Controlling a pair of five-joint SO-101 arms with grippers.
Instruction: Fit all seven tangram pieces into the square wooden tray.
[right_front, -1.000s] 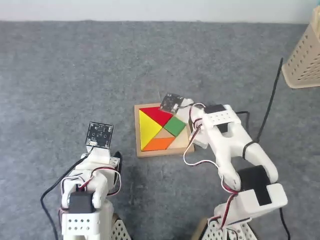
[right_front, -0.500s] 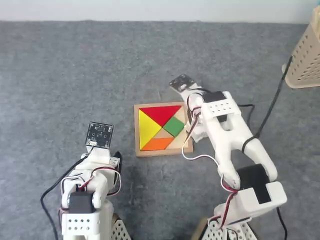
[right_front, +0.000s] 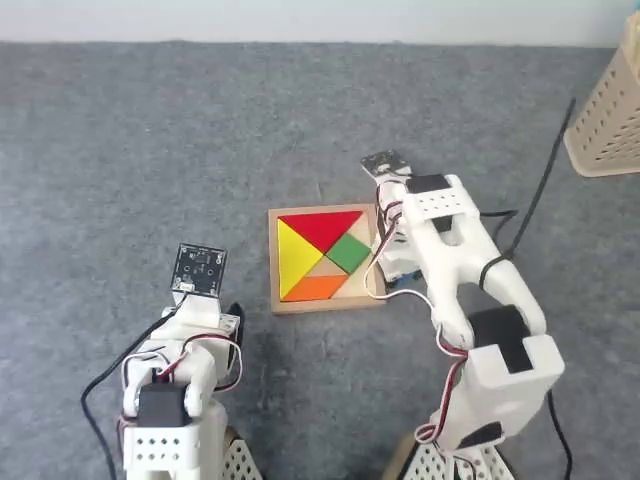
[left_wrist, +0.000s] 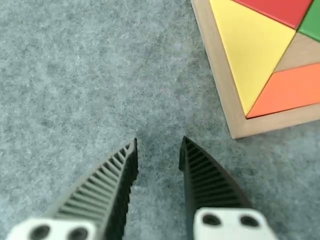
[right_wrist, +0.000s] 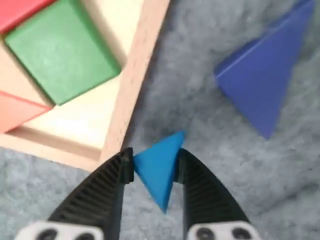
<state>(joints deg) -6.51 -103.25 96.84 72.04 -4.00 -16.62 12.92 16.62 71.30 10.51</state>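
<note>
The square wooden tray (right_front: 273, 260) holds a red triangle (right_front: 325, 228), a yellow triangle (right_front: 292, 255), a green square (right_front: 348, 252) and an orange piece (right_front: 318, 288), with bare wood along its right side. My right gripper (right_wrist: 153, 155) is just outside the tray rim (right_wrist: 132, 85), shut on a small light blue triangle (right_wrist: 157, 167) that lies on the carpet. A larger dark blue triangle (right_wrist: 262, 87) lies on the carpet beyond it. My left gripper (left_wrist: 158, 150) stands open over bare carpet, near the tray's corner (left_wrist: 235, 127).
Grey carpet covers the table. A beige perforated basket (right_front: 610, 110) stands at the far right edge. The right arm (right_front: 440, 240) lies along the tray's right side; the left arm (right_front: 190, 340) sits at the front left.
The right arm's wrist swung off the tray's back right corner to the carpet beside the tray's right edge. The left arm has not moved.
</note>
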